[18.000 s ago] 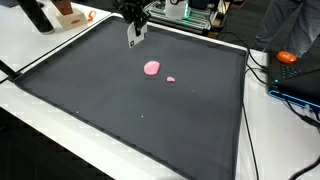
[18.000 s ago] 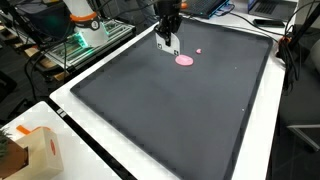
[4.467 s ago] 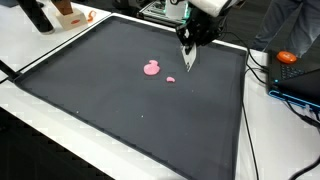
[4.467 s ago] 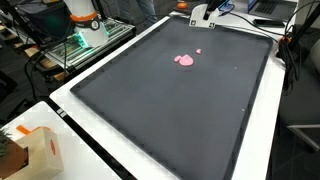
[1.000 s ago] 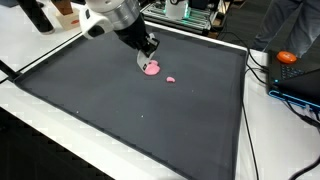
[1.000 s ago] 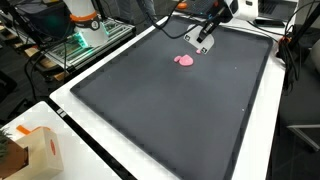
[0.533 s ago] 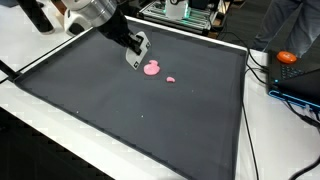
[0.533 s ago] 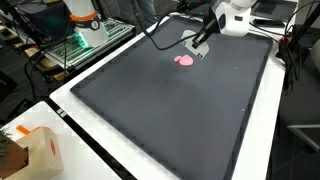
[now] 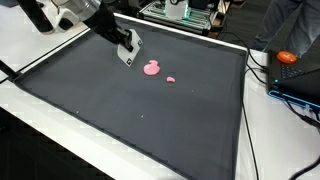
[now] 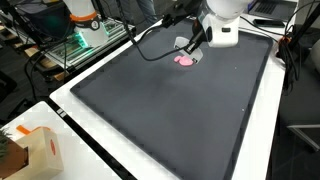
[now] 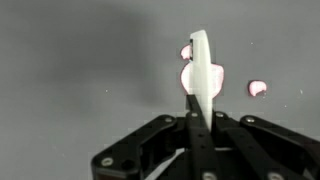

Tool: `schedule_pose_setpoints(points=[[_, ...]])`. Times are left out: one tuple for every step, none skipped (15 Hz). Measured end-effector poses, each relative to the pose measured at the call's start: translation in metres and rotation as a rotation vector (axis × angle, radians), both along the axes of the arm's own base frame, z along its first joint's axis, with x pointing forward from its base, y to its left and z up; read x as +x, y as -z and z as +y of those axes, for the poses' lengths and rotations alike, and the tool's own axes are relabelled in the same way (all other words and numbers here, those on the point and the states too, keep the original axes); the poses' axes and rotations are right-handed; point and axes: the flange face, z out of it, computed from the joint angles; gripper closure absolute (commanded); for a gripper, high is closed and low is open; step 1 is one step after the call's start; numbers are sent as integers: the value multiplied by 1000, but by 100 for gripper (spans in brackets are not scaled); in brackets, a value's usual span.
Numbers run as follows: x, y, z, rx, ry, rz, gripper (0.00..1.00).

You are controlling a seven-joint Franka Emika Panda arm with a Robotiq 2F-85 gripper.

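Observation:
My gripper (image 11: 200,122) is shut on a thin white flat tool (image 11: 203,70) that sticks out ahead of the fingers, edge-on. Behind the tool lies a pink blob (image 11: 188,80), partly hidden by it, on the black mat (image 11: 70,70). A small pink piece (image 11: 258,88) lies to its right. In an exterior view the gripper (image 9: 127,52) hangs just left of the pink blob (image 9: 152,68), with the small pink piece (image 9: 171,79) beyond. In an exterior view the gripper (image 10: 190,45) hovers right by the blob (image 10: 185,60).
The black mat (image 9: 150,120) covers most of a white table (image 9: 40,110). An orange object (image 9: 287,57) and cables lie off the mat's far side. A cardboard box (image 10: 30,150) sits at a table corner. A lit equipment rack (image 10: 85,40) stands behind.
Over the last second the arm swung sideways near the pink blob, carrying the white tool a little away from it. The pink pieces stay put.

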Motion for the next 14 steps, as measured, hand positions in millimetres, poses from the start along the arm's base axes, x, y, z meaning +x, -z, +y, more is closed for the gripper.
schedule_pose_setpoints(points=[[-2,0,-3,6,-13,-16,99],[-3,1,-6,12,-28,-35,99],[-5,1,-9,18,-46,-59,99],[-7,2,-10,23,-64,-83,99],[-9,3,-12,27,-83,-104,99],[-12,4,-13,31,-102,-127,99],[-15,5,-14,35,-124,-147,99],[-19,6,-14,39,-146,-166,99],[-23,8,-14,42,-167,-182,99],[-27,9,-13,45,-191,-194,99],[-32,10,-14,48,-215,-205,99],[-36,11,-14,51,-237,-213,99],[-41,11,-13,56,-257,-220,99],[-45,11,-13,60,-274,-226,99]])
